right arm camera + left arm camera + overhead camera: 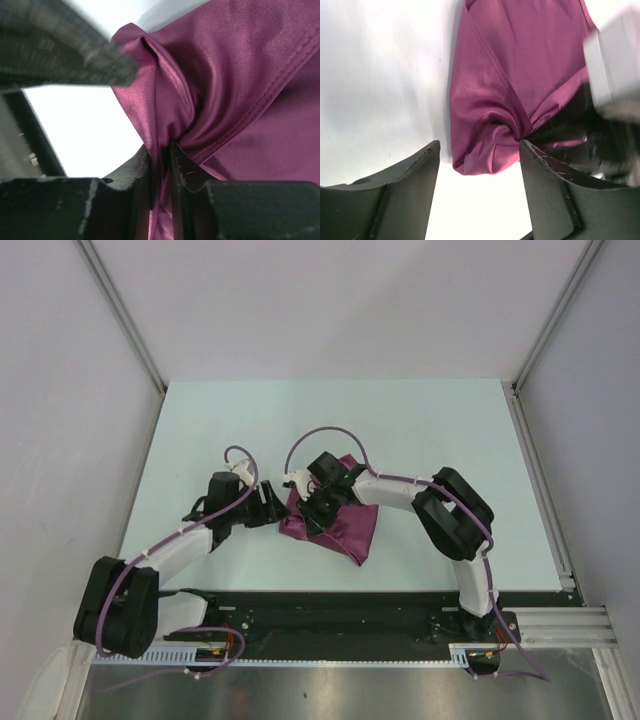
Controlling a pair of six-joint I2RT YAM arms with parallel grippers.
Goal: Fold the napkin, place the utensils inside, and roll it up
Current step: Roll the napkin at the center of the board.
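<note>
The napkin [340, 530] is located bunched at mid-bench [220, 430], between both arms. A fold is pinched by the right end effector [161, 161]. The left end effector [479, 147] is parted, with the cloth edge directly ahead.

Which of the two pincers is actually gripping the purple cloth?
The right pincer: shut on a napkin fold. The left pincer stands open, gripping nothing.
</note>
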